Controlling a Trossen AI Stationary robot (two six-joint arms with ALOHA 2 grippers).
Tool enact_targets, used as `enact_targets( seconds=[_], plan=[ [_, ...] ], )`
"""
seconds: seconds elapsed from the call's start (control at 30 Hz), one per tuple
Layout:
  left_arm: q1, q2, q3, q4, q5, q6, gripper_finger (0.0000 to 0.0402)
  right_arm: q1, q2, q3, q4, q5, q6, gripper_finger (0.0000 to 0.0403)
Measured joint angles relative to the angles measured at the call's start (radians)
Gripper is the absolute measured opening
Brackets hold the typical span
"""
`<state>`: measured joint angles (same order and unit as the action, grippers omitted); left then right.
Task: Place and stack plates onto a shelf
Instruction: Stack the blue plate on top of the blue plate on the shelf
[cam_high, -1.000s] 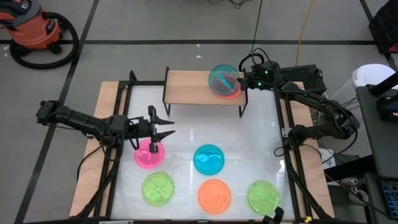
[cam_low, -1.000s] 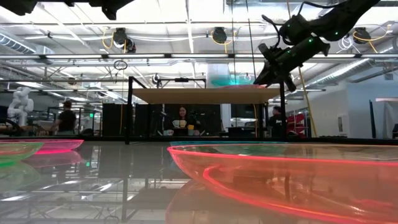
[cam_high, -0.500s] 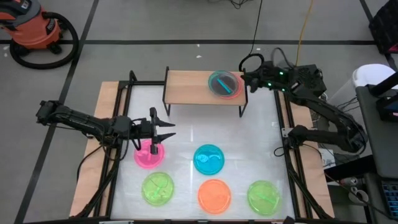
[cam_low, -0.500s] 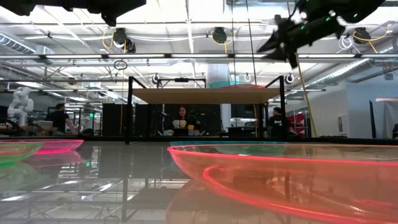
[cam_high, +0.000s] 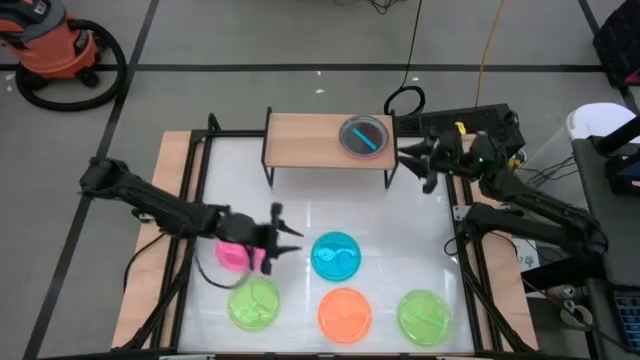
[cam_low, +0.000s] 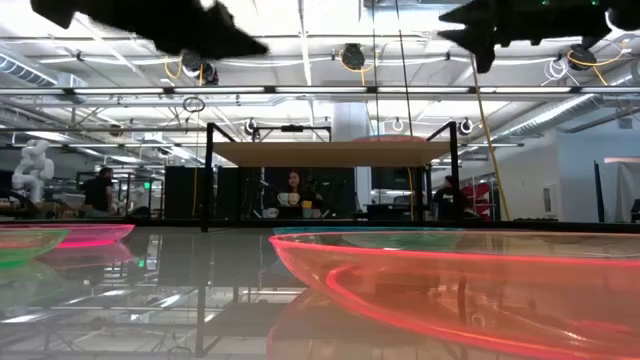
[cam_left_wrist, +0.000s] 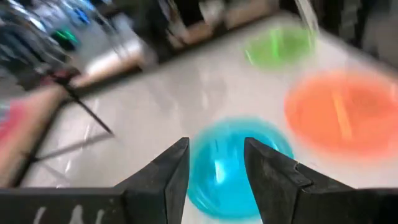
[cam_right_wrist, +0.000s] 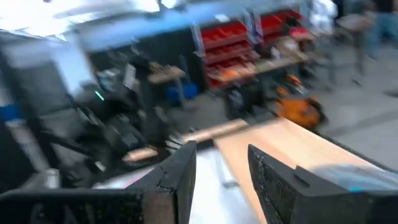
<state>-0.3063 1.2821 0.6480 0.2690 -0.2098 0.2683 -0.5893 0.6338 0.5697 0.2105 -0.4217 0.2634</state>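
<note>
The shelf (cam_high: 315, 140) stands at the table's far edge with a bluish plate (cam_high: 364, 136) lying flat near its right end. On the table lie a pink plate (cam_high: 230, 256), a blue plate (cam_high: 337, 256), an orange plate (cam_high: 345, 313) and two green plates (cam_high: 253, 303) (cam_high: 424, 315). My left gripper (cam_high: 290, 237) hangs open above the table between the pink and blue plates; its wrist view shows the blue plate (cam_left_wrist: 230, 168) past its fingers. My right gripper (cam_high: 420, 160) is open in the air just off the shelf's right end, holding nothing.
The table's wooden frame rails (cam_high: 175, 230) run along both sides, and the arm bases sit on them. The shelf's black legs (cam_high: 391, 172) stand close to my right gripper. Bare white tabletop lies between the shelf and the row of plates. People sit in the room beyond.
My right gripper has let go of the bluish plate, which was tilted over the shelf and now lies flat on it, and has drawn back toward the table's right and near side. My left gripper has moved from above the pink plate toward the blue plate.
</note>
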Motion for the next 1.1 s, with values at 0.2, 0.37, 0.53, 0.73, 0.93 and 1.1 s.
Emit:
enact_targets(
  seconds=[0.2, 0.37, 0.53, 0.73, 0.93, 1.1],
  plan=[
    [-0.047, 0.230, 0.110, -0.104, 0.000, 0.148, 0.0159, 0.119, -0.018, -0.132, 0.281, 0.000, 0.019, 0.0130],
    [-0.083, 0.382, 0.202, -0.120, 0.003, 0.270, 0.0159, 0.136, -0.019, -0.196, 0.350, 0.002, 0.020, 0.0130],
    [-0.091, 0.497, 0.261, -0.166, 0.011, 0.383, 0.0159, 0.136, -0.016, -0.223, 0.346, 0.005, 0.043, 0.0130],
    [-0.086, 0.550, 0.291, -0.175, 0.027, 0.392, 0.0159, 0.136, -0.012, -0.224, 0.361, 0.005, 0.061, 0.0130],
    [-0.053, 0.561, 0.294, -0.207, 0.052, 0.373, 0.0159, 0.136, -0.008, -0.224, 0.375, 0.008, 0.058, 0.0130],
    [-0.012, 0.564, 0.293, -0.219, 0.053, 0.324, 0.0159, 0.136, -0.001, -0.224, 0.383, 0.014, 0.055, 0.0130]
  ],
)
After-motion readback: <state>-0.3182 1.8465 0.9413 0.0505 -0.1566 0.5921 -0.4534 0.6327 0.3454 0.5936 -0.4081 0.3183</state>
